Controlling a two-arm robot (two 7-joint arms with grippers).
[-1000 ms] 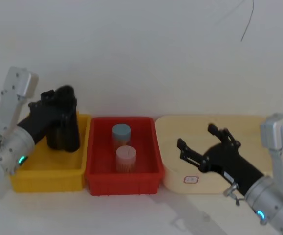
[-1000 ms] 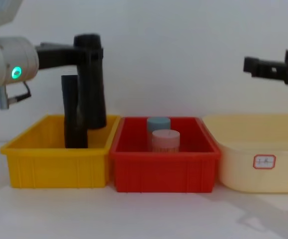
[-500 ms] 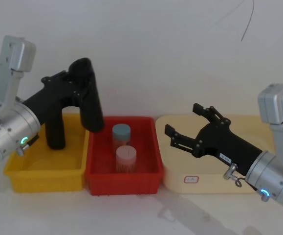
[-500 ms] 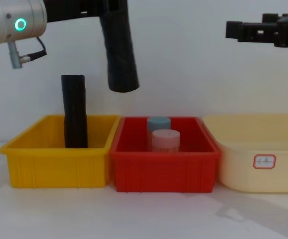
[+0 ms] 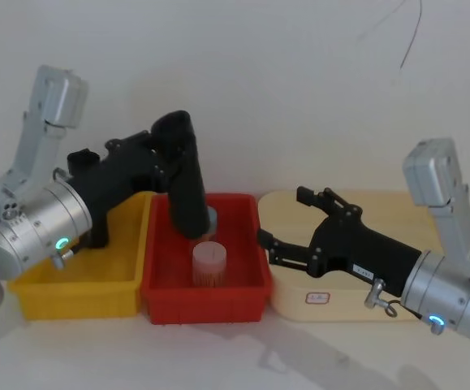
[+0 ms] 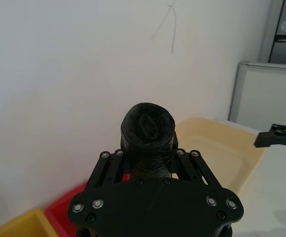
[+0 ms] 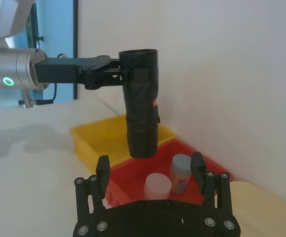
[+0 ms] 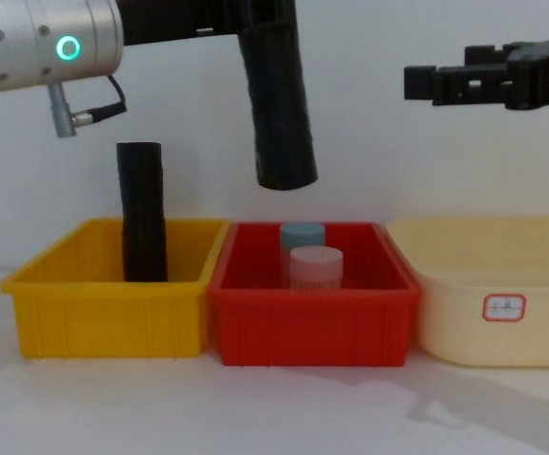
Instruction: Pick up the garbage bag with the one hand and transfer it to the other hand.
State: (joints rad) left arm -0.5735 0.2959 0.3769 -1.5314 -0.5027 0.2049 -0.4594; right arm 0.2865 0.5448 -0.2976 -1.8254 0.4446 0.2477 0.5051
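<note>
**Head view:** The left jaws, on the green-ringed left arm [image 5: 36,231], are clamped on the upper part of the garbage bag [image 5: 184,185]. The bag hangs tilted below them over the red bin [image 5: 251,280]. Its lower end covers most of the blue-lidded jar [image 5: 211,221], with the pale jar [image 5: 209,264] in plain sight. The right jaws, on the blue-ringed right arm [image 5: 454,305], are spread wide and well apart from the bag, above the line where the red bin meets the cream tub [image 5: 397,203].

**Chest view:** The frame's top edge cuts off the bag's top and the left jaws. The bag's lower end hangs clear above both jars. Below the left jaws, a second black roll [image 8: 142,213] stands upright in the yellow bin [image 8: 103,318]. The right jaws enter side-on, so their spread cannot be read here.

**Left wrist view:** The bag shows end-on, pinched between the left jaws, its length hidden.

**Right wrist view:** The right fingers [image 7: 103,170] stand wide apart. Beyond and between them, the bag hangs gripped near its top.
</note>
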